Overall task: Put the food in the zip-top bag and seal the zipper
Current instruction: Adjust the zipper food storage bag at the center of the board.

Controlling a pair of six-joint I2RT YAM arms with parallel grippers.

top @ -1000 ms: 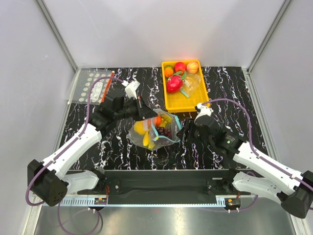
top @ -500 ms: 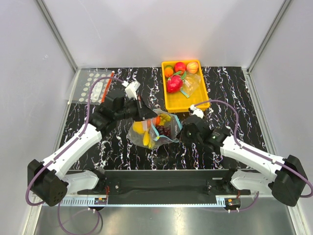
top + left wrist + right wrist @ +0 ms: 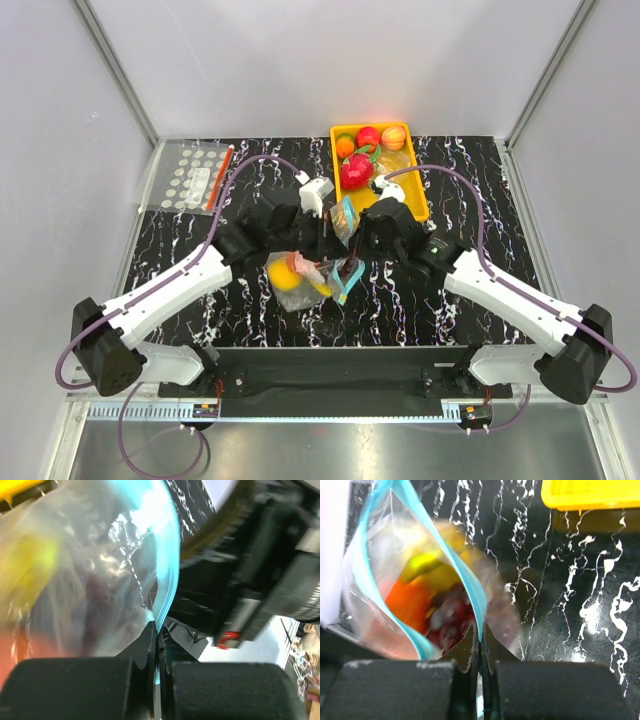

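Observation:
The clear zip-top bag (image 3: 300,278) hangs above the black marbled table between my two grippers. The food shows through it: yellow bananas (image 3: 422,565), an orange-red fruit (image 3: 405,600) and dark grapes (image 3: 451,621). Its teal zipper (image 3: 475,597) runs in two strips that part, so the mouth gapes. My left gripper (image 3: 159,640) is shut on the teal zipper (image 3: 167,555) at one end. Close beside it my right gripper (image 3: 481,636) is shut on the other strip. In the top view the left gripper (image 3: 333,226) and right gripper (image 3: 352,240) stand close together.
A yellow tray (image 3: 421,200) at the back holds several more toy fruits, among them a red one (image 3: 357,170), just behind the right wrist. A white-dotted clear bag with a red strip (image 3: 190,178) lies at the back left.
The right gripper closed on the bag's teal strip. Both arms then held the bag above the table; the fruits slid to its bottom.

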